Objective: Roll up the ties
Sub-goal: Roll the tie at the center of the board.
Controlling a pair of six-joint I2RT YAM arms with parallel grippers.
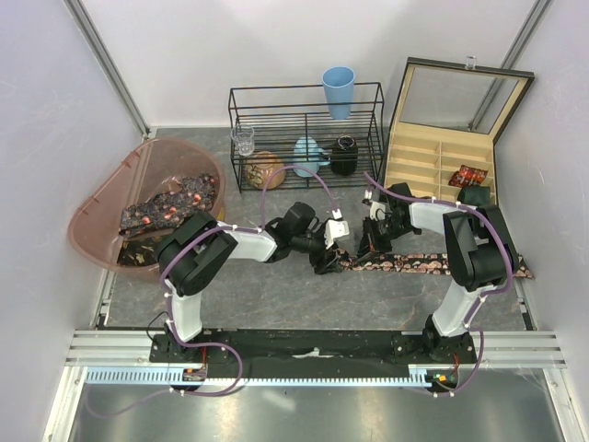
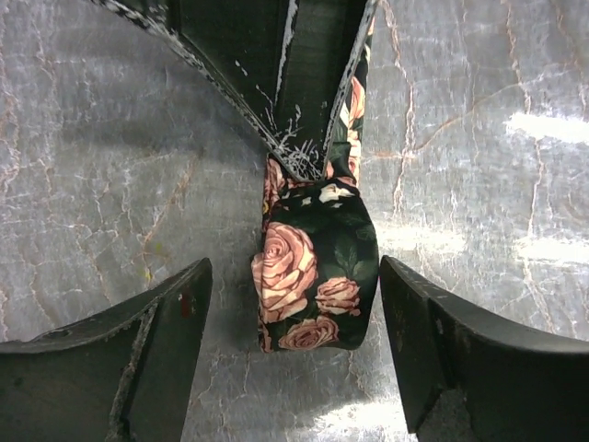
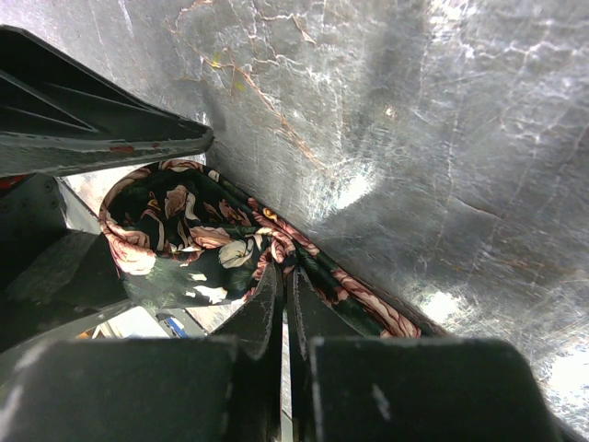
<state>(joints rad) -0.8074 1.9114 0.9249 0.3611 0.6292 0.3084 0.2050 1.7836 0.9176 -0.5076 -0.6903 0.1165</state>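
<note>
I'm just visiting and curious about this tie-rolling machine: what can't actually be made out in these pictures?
Top view: the rolled end of the tie, covered by the left gripper and right gripper.
Top view: how many ties lie in the tub; a tangled heap, partly behind the left arm.
Left wrist view: the tie's long tail, blocked by the right gripper's fingers and the top edge.

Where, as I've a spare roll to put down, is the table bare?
Best is the bare table strip between the stretched tie and the near rail. A smaller patch lies between the tub and the wire rack. It's crowded mid-table, where the left gripper and right gripper meet at the tie's rolled end.
</note>
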